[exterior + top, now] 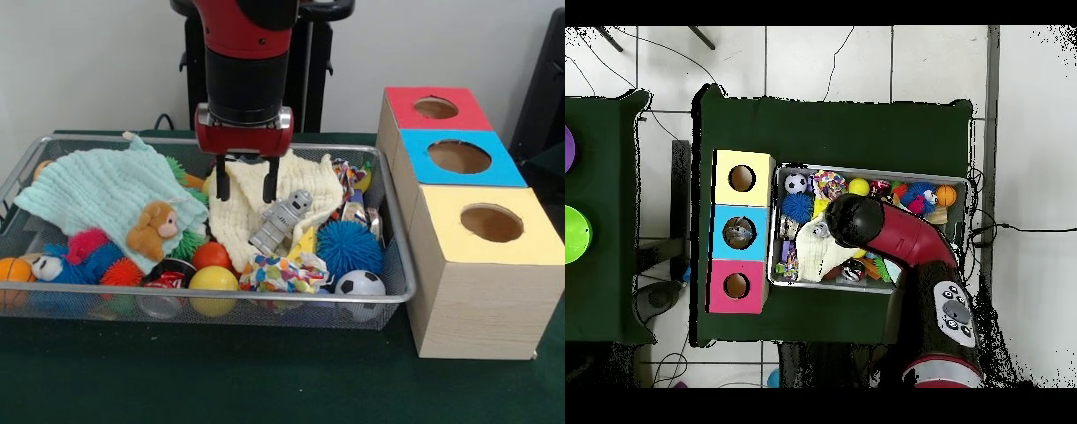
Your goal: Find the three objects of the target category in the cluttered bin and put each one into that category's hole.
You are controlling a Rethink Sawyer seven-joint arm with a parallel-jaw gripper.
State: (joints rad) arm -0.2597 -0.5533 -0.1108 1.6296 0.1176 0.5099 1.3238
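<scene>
The gripper [245, 188] hung with its two black fingers parted and empty over the cream cloth [265, 199] toward the wire bin's [397, 265] far rim. A grey toy robot [281, 221] lay tilted on that cloth just beside the fingertips, possibly touching none. The red [434, 108], blue [459, 157] and yellow [491, 223] holes sat beside the bin's end.

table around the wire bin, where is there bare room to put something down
Bare green table cloth runs along the front of the wire mesh bin and before the wooden box with red, blue and yellow holed tops. Inside the bin it is crowded: cloths, balls and toys cover the floor. The open gripper hangs over the cream cloth.
</scene>
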